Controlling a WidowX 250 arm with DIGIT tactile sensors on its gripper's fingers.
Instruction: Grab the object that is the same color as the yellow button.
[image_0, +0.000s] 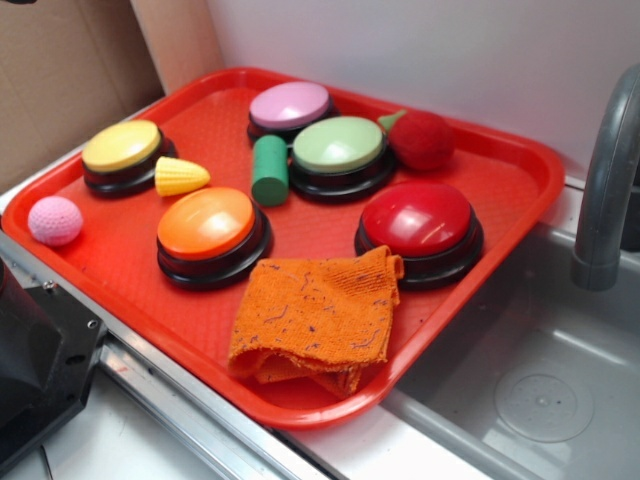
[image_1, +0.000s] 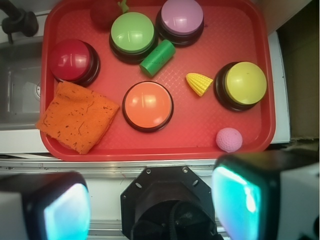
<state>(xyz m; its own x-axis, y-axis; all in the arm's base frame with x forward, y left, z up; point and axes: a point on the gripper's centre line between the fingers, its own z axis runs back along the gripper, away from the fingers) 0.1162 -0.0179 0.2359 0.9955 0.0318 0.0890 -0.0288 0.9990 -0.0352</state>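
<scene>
The small yellow corn-shaped object (image_0: 180, 176) (image_1: 199, 83) lies on the red tray (image_0: 500, 160) (image_1: 250, 50), just beside the yellow button (image_0: 124, 152) (image_1: 244, 84) and apart from it. In the wrist view my gripper (image_1: 150, 205) hangs high above the near edge of the tray, over the robot's black base. Its two fingers (image_1: 67, 212) stand far apart at the bottom corners with nothing between them. The gripper itself does not show in the exterior view.
The tray also holds an orange button (image_0: 212, 232) (image_1: 148, 105), a light green button (image_0: 340, 152) (image_1: 132, 34), pink and red buttons, a green cylinder (image_0: 269, 170) (image_1: 157, 57), a pink ball (image_0: 55, 220) (image_1: 229, 139), a red strawberry toy (image_0: 420, 138) and an orange cloth (image_0: 315, 318) (image_1: 77, 117). A sink with faucet (image_0: 605, 190) lies beside it.
</scene>
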